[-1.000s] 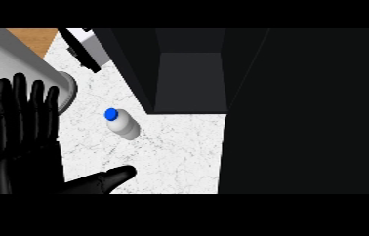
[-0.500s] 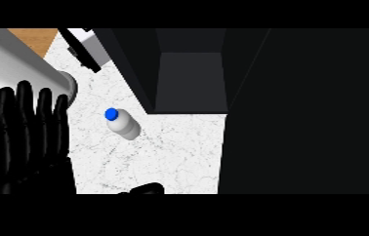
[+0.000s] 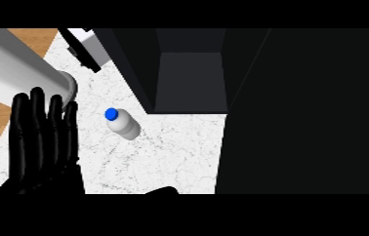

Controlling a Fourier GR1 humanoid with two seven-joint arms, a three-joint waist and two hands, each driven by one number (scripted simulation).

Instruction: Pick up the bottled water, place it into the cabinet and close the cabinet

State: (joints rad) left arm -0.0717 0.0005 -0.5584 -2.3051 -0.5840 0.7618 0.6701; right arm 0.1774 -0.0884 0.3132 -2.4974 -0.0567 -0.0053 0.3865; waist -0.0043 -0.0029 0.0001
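— So, where's the bottle (image 3: 121, 124)?
— Left of centre, upright on the counter (image 3: 173, 152), near the open cabinet (image 3: 191, 79).
— And the left robot hand (image 3: 42, 142)?
— Lower left, fingers straight, holding nothing. Right robot hand (image 3: 164, 190): a sliver at the bottom edge, can't tell.

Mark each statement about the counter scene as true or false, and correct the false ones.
1. The bottled water stands on the counter, held by no hand. True.
2. Its cap is red. False: the cap is blue.
3. The left hand has straight fingers. True.
4. The bottle is already inside the cabinet. False: it stands outside, left of the open cabinet.
5. The right hand covers the bottle. False: it barely shows at the lower edge.
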